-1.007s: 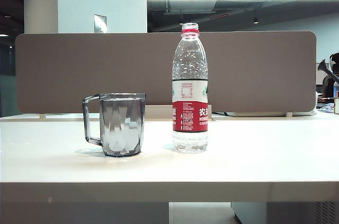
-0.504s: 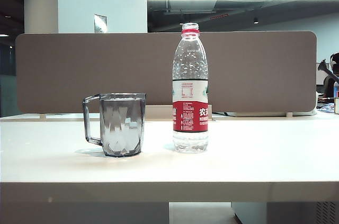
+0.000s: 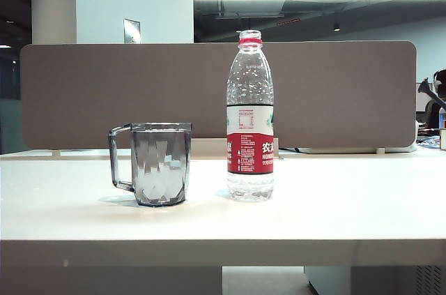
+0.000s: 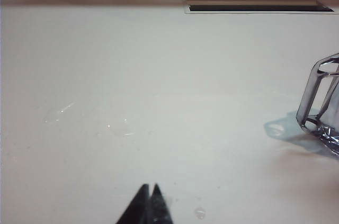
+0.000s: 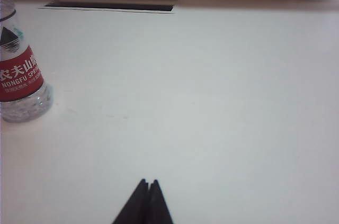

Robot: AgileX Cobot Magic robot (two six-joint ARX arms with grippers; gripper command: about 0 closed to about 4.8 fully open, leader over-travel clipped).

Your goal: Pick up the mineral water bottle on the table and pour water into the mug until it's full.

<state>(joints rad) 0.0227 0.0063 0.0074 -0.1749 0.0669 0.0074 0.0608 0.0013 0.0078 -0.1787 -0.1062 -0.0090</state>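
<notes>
**Both grippers closed and empty, bottle and mug untouched**

My exterior view shows neither arm, only the table's (image 3: 223, 243) thick front edge, then the mug (image 3: 159, 163) and the bottle (image 3: 250, 117) upright side by side, apart, mid-table before the divider (image 3: 104, 93). Only the wrist views give me the grippers. The left gripper (image 4: 148, 192) has its tips together, holding nothing, over bare tabletop; the mug's handle (image 4: 317, 94) sits off to one side, well apart, and a few droplets (image 4: 119, 128) lie ahead. The right gripper (image 5: 148, 186) is likewise pressed together and empty; the bottle's labelled base shows at the frame edge, well clear. Open tabletop runs ahead of both grippers to the back edge.
</notes>
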